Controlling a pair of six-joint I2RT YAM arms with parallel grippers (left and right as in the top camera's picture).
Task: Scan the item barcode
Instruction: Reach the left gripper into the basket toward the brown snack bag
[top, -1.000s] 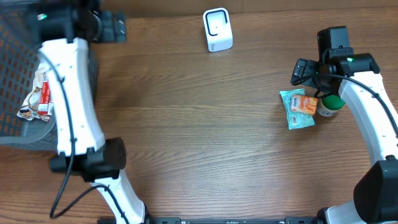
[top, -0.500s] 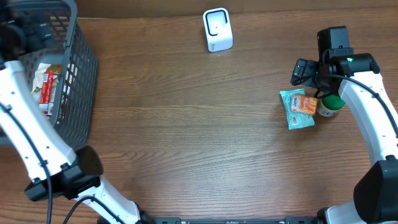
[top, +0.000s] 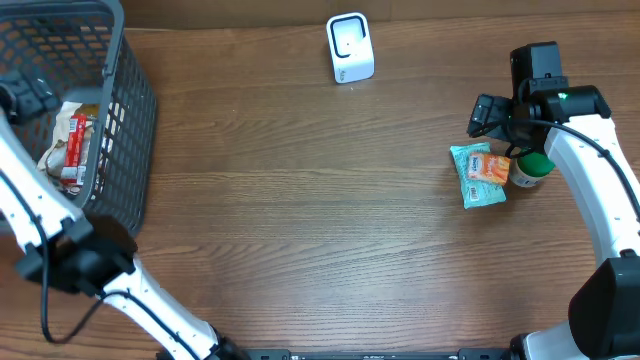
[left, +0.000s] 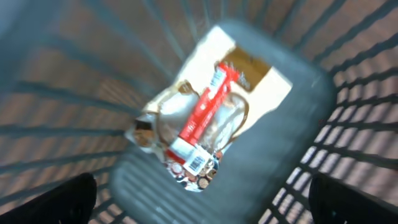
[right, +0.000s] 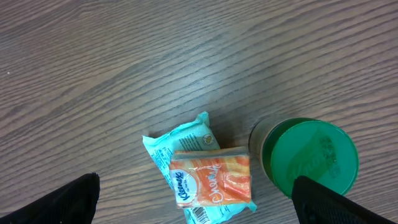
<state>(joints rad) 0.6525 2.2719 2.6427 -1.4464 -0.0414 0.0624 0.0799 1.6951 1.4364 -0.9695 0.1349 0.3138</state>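
Left arm has swung left since a second ago and its gripper is now over the basket's left side. Right arm, scanner, tissue pack and jar are unchanged.

Dark grey plastic mesh basket (top: 125, 120) sits at the desk's (top: 300, 220) far-left corner, with open lattice walls and a solid floor. Inside are a crinkly, glossy cream-and-brown snack packet (left: 202, 127) and a red wrapped bar. The bar lies on top of the packet and has a barcode label at one end, and the packet lies flat on the basket floor. Left gripper (left: 202, 200) hangs over the packet with fingers spread wide, holding nothing. The left wrist view is blurred.

White smooth plastic scanner (top: 350, 48), a rounded box, stands upright at the desk's far edge, about mid-width, well apart from every item.

Teal soft-plastic pack with a separate orange tissue pack on top lies flat near the desk's right edge, with a barcode visible at one end. Just beside it on the right stands a round jar with a green lid (right: 310, 163), upright. Right gripper (right: 199, 200) is above the packs, fingers apart, gripping nothing.
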